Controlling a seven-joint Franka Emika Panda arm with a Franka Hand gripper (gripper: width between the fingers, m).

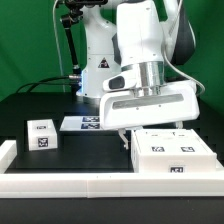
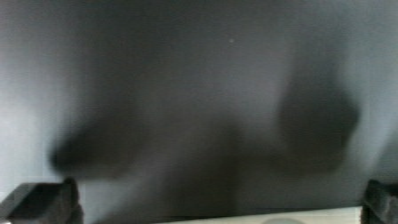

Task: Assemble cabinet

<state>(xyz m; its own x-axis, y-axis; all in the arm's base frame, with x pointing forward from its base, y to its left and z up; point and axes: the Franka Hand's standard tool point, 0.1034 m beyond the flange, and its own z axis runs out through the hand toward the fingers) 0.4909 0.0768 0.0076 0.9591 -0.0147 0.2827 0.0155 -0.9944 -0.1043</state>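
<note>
On the exterior view's left, the small tagged block (image 1: 42,133) sat alone on the black surface (image 1: 30,105), well apart from where you were working, so you could leave it out of this step. The marker board (image 1: 84,123) lay flat nearer the centre, and you needed to keep the arm's path off it.

The end effector (image 1: 150,126) hung low over the cabinet shell (image 1: 172,152). The shell rested at the exterior view's right, just behind the white rail (image 1: 100,185). The fingers were spread wide: in the wrist view the two fingertips (image 2: 43,200) stood at opposite edges, with a dark grey surface and a white strip between them.

I judged that you were setting up a grasp on the shell. For that you wanted the fingers squared to one wall, one on each side, and sunk deep enough to bite fully. Then you wanted a slow squeeze, so the shell did not skid into the rail.

Much was hidden from you. In the exterior view the shell's far edge showed just below the broad white hand, but I could not tell whether the fingers touched it, straddled a wall or hovered clear. The wrist view showed a white part's edge at the bottom, but no tag. The rail cut off the shell's front face.
</note>
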